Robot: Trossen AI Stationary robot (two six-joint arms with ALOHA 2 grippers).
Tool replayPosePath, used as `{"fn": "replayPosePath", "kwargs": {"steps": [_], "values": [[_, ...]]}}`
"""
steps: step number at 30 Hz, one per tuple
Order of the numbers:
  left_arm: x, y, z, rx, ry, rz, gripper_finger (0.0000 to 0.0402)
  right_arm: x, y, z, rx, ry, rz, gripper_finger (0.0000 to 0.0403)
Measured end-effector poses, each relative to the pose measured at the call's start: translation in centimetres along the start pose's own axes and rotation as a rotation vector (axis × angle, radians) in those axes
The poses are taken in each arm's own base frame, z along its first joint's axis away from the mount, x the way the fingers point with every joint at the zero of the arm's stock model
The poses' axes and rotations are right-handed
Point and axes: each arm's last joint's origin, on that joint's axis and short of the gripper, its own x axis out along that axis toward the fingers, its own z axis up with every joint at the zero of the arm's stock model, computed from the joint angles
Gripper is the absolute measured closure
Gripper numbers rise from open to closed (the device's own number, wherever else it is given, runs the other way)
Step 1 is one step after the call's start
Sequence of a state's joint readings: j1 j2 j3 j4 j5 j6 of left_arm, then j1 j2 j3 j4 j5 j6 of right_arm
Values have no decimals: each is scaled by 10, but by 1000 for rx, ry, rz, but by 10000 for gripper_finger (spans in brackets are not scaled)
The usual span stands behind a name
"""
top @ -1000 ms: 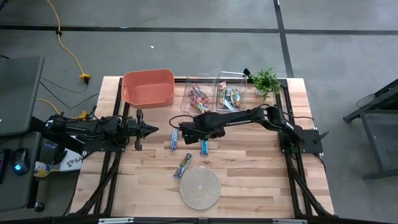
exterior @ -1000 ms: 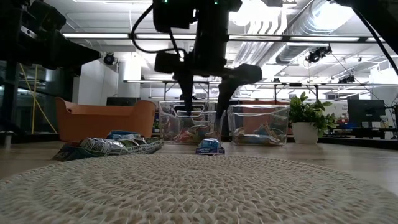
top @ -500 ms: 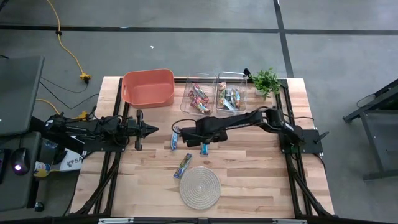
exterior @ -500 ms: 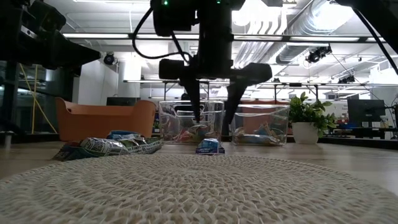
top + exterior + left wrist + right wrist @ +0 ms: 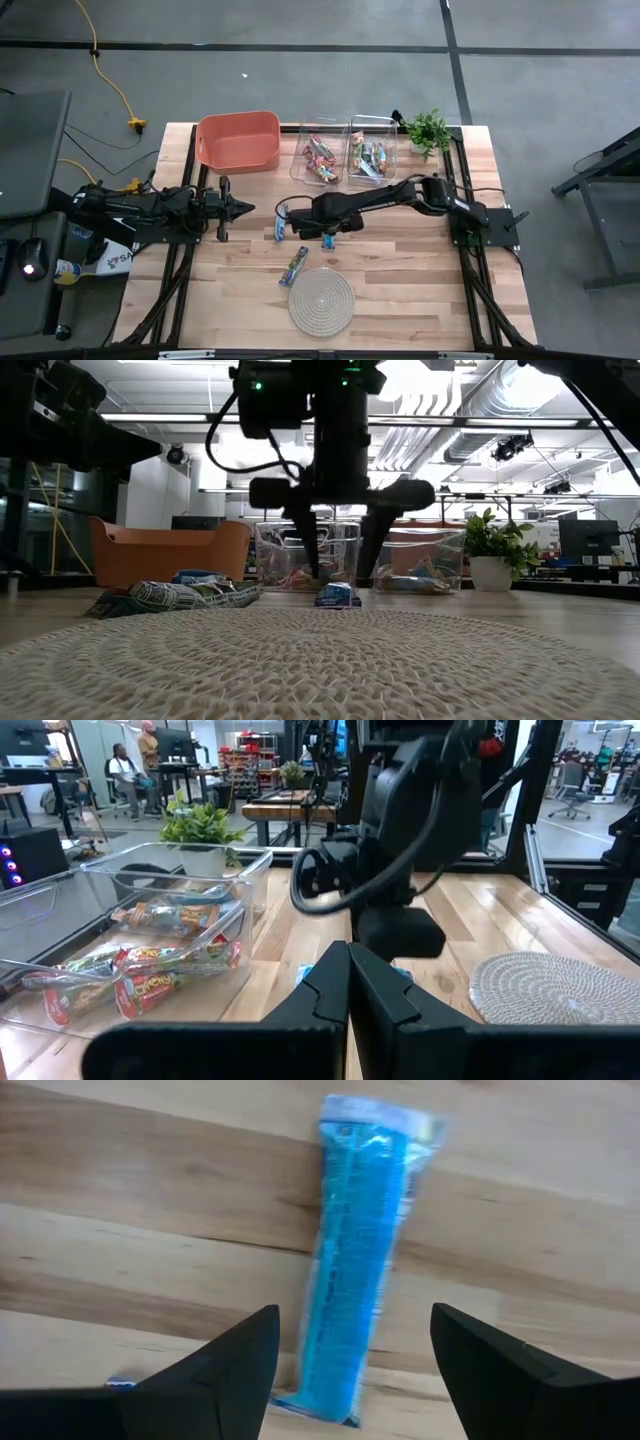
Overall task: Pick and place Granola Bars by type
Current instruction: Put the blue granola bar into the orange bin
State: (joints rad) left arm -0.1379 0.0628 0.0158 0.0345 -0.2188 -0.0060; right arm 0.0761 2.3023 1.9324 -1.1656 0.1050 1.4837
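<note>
Pick step: right gripper (image 5: 350, 1370), fingers spread wide and empty, hangs over the slim blue foil-wrapped granola bar (image 5: 362, 1260) lying flat on the wooden table (image 5: 420, 270), needing to descend and close; left gripper (image 5: 245, 208) waits shut at the left.

High view: overhead, straight down, far enough to take in the whole table (image 5: 400, 270) plus surrounding floor. Low view: at tabletop level just behind the coiled rope mat (image 5: 320, 660), facing level across to the clear bins (image 5: 415, 560) and the room. Left wrist view: looks across the table at the same bins and mat. Right wrist view: very close, pointing down at one blue granola bar (image 5: 360, 1270) on the wood, also seen from the low camera.
</note>
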Motion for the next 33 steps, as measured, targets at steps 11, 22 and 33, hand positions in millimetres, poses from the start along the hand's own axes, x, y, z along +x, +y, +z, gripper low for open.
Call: {"fn": "replayPosePath", "kwargs": {"steps": [11, 22, 33], "values": [[0, 0, 0, 0, 1, 0, 401, 22, 6, -4, -6, 34, -16, 159], [0, 0, 0, 0, 1, 0, 401, 32, 9, -7, -7, 48, -8, 160], [0, 0, 0, 0, 1, 0, 401, 33, 11, -9, -12, 48, -2, 193]]}}
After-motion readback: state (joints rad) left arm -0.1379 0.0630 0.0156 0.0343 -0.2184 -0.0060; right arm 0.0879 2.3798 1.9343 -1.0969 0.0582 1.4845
